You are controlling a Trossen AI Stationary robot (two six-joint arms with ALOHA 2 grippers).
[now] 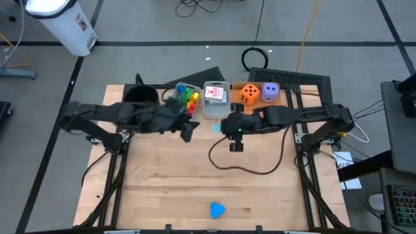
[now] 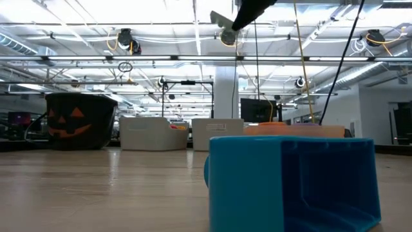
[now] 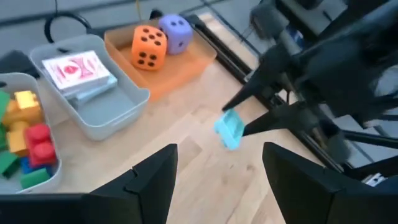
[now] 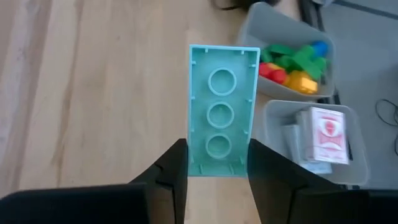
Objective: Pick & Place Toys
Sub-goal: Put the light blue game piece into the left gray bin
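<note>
Right wrist view: right pincer [image 4: 214, 167] grips teal block [image 4: 222, 109], long axis pointing forward.

Hidden and cut off

The teal block's [image 4: 222, 112] lower end sits behind the right gripper's fingers [image 4: 171, 180]; a blue block [image 2: 293, 183] is cropped by the low view's bottom edge.

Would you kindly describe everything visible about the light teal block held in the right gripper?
The light teal block is a long rectangular plastic brick, seen from its hollow underside with three round tubes in a row inside thin walls. The right gripper is shut on one short end, its dark fingers pressing the two long sides, and the rest sticks out beyond them. It hangs clear above the wooden table, near the bin of blocks and touching nothing else.
</note>
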